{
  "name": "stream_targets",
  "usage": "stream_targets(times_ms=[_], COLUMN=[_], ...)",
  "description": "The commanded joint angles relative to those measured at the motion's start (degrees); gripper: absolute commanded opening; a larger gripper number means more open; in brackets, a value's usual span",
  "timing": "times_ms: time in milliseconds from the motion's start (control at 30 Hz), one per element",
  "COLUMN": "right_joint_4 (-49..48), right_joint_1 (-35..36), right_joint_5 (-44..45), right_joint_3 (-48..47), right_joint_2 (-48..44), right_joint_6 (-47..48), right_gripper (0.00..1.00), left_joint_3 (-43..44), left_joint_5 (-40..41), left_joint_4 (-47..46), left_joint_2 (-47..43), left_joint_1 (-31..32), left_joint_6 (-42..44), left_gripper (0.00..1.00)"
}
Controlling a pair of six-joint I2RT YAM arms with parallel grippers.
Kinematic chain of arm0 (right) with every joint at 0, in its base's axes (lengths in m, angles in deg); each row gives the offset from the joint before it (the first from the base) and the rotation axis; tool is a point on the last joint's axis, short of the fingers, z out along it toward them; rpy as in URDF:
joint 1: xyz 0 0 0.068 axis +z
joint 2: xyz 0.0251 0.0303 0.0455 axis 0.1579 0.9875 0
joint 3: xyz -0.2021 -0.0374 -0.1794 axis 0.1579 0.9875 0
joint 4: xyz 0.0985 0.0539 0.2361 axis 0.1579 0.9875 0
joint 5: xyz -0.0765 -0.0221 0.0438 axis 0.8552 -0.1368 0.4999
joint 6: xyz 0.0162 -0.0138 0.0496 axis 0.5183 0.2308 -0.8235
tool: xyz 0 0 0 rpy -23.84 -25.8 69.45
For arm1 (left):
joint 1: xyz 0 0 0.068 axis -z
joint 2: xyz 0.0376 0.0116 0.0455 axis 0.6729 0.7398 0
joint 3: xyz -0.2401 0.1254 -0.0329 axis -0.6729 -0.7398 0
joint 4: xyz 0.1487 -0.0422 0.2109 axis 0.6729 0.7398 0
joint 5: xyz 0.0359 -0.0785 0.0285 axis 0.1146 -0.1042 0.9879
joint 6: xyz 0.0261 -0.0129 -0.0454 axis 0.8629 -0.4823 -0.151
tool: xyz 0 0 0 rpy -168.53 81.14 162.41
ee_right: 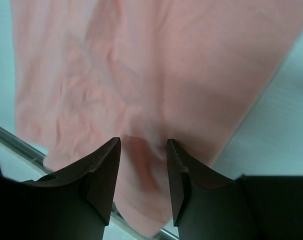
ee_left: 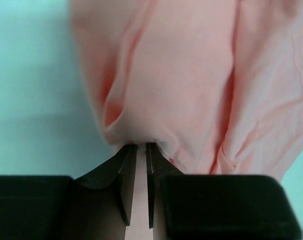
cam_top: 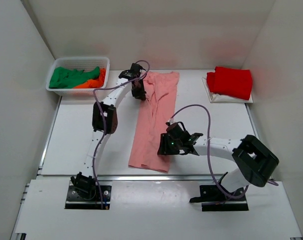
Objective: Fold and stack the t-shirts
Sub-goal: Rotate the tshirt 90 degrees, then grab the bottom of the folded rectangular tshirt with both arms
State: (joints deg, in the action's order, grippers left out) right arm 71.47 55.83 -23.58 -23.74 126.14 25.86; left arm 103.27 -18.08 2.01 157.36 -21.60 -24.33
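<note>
The salmon-pink t-shirt (cam_top: 154, 122) lies as a long narrow strip down the middle of the table. My left gripper (cam_top: 139, 94) is at its far left edge; in the left wrist view the gripper (ee_left: 141, 145) is shut on a bunched fold of the pink shirt (ee_left: 191, 90). My right gripper (cam_top: 165, 146) hovers over the shirt's near right part; in the right wrist view it (ee_right: 143, 142) is open, its jaws straddling a raised ridge of the pink cloth (ee_right: 141, 75). A folded bright red t-shirt (cam_top: 230, 81) lies at the back right. The green t-shirt (cam_top: 66, 77) and the orange t-shirt (cam_top: 94, 81) are in the basket.
The white mesh basket (cam_top: 79, 61) stands at the back left. A white sheet (cam_top: 216, 97) lies under the red shirt. White walls close in the table on three sides. A metal rail (cam_top: 141, 176) runs along the table's near edge, just below the shirt's hem.
</note>
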Motion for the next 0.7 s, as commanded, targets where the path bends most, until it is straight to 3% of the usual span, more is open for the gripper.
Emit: stream_targets(times_ms=[0,33,133,333,433,500,533,600,667], right_joint_4=[7.8,7.8,10.4,22.0,24.8,25.0,24.8,25.1,24.5], right_joint_1=[1.7,1.2,-1.1,-7.9,-10.2,-11.7,-12.2,-12.8,-10.1], right_joint_5=[-1.9,-1.5,0.6,3.9,2.7,1.7,0.8,0.3,1.8], right_joint_3=[-1.1,-2.4,-4.4,-10.2,-9.9,-7.1,-6.4,-4.2,-0.9], right_joint_2=[7.2,7.1,5.2,-0.9,-6.8,-12.1,-13.6,-18.6,-21.7], right_joint_6=[1.2,2.0,5.6,13.6,15.0,14.0,12.1,8.6,3.0], right_gripper=[0.40,0.40,0.42,0.47,0.50,0.51,0.50,0.49,0.48], left_joint_3=[17.5,23.1,19.3,21.1,1.1,-27.5,-34.9,-62.3,-76.0], left_joint_5=[1.4,0.1,-0.2,-0.5,2.3,3.1,-0.4,-7.4,-4.5], left_joint_4=[14.8,17.4,17.7,24.9,20.9,6.4,2.2,-8.6,-15.6], left_joint_2=[10.1,12.1,7.1,-4.4,-19.2,-36.6,-40.8,-53.5,-68.5], left_joint_1=[-2.8,-3.5,-2.4,0.9,3.6,4.4,3.8,1.6,2.4], left_joint_6=[0.9,0.9,2.7,4.8,6.1,4.1,2.8,-2.4,-5.1], left_gripper=[0.25,0.25,0.25,0.26,0.26,0.28,0.28,0.26,0.26])
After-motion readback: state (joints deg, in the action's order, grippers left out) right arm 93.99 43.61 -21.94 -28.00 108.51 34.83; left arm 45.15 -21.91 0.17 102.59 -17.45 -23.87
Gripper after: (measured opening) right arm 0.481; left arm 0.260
